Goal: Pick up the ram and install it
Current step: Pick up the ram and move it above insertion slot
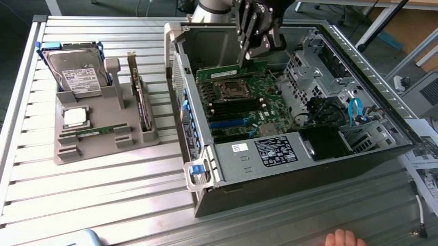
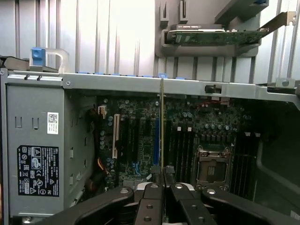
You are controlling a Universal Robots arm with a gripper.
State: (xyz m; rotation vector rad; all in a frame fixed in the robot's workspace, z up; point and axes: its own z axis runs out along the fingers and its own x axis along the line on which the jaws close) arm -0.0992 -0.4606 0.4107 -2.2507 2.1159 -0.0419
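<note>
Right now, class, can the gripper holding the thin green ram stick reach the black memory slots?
Probably yes: the grey computer case lies open, and nothing stands between the green ram stick in the fingers and the black memory slots.

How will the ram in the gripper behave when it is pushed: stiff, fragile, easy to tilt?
The ram looks very thin edge-on, so probably light and stiff lengthwise, but fragile under sideways force. The gripper seems to pinch it near one end, so it may tilt when pressed.
</note>
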